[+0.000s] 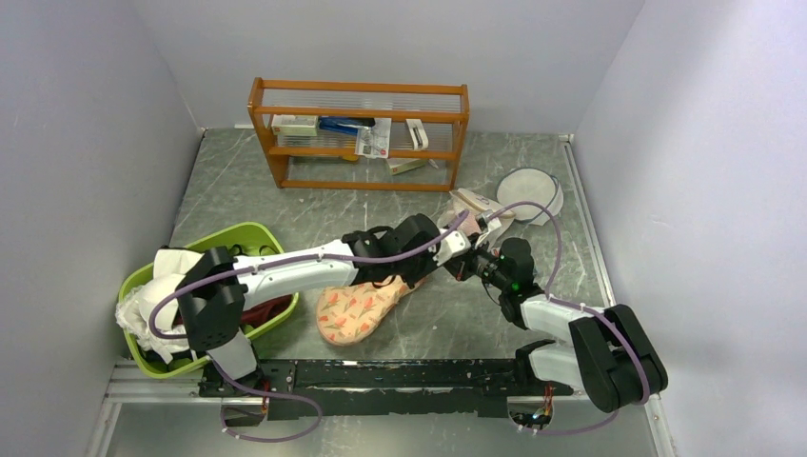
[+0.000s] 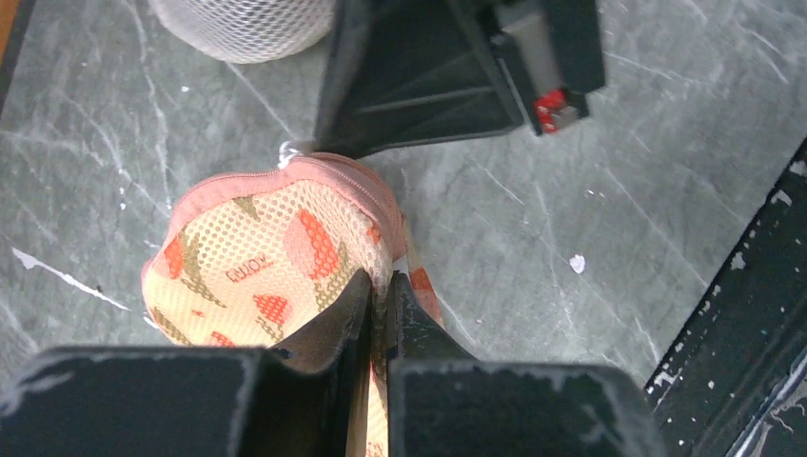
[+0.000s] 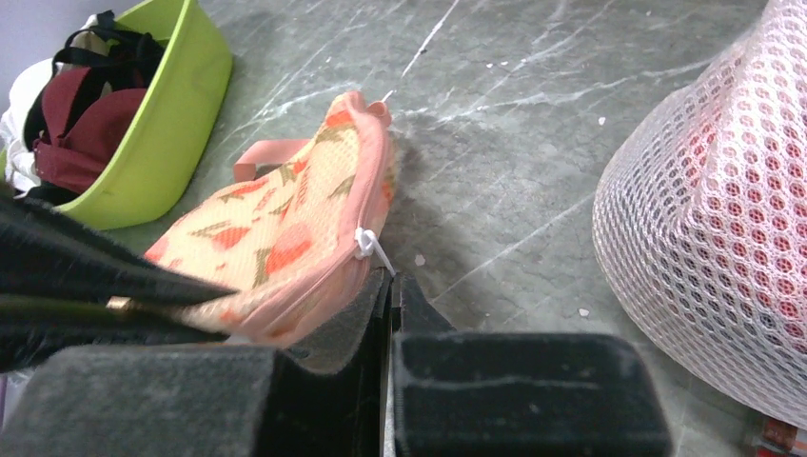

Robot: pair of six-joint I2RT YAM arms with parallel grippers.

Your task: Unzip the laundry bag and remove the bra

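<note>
The peach flower-print laundry bag (image 1: 357, 309) lies mid-table, its right end raised. My left gripper (image 1: 419, 276) is shut on the bag's mesh edge; in the left wrist view its tips (image 2: 385, 286) pinch the fabric beside the pink zip seam of the bag (image 2: 266, 248). My right gripper (image 1: 455, 269) is shut at the bag's right end; in the right wrist view its tips (image 3: 392, 283) clamp the white zip-tie pull (image 3: 374, 249) on the zip of the bag (image 3: 276, 233). The zip looks closed along the seam I can see. The white bra is not visible.
A green basin (image 1: 255, 238) at the left holds white cloths and a dark maroon bra (image 3: 81, 129). A wooden rack (image 1: 362, 133) stands at the back. A white mesh dome bag (image 3: 714, 209) and a round mesh disc (image 1: 530, 190) lie right of the grippers.
</note>
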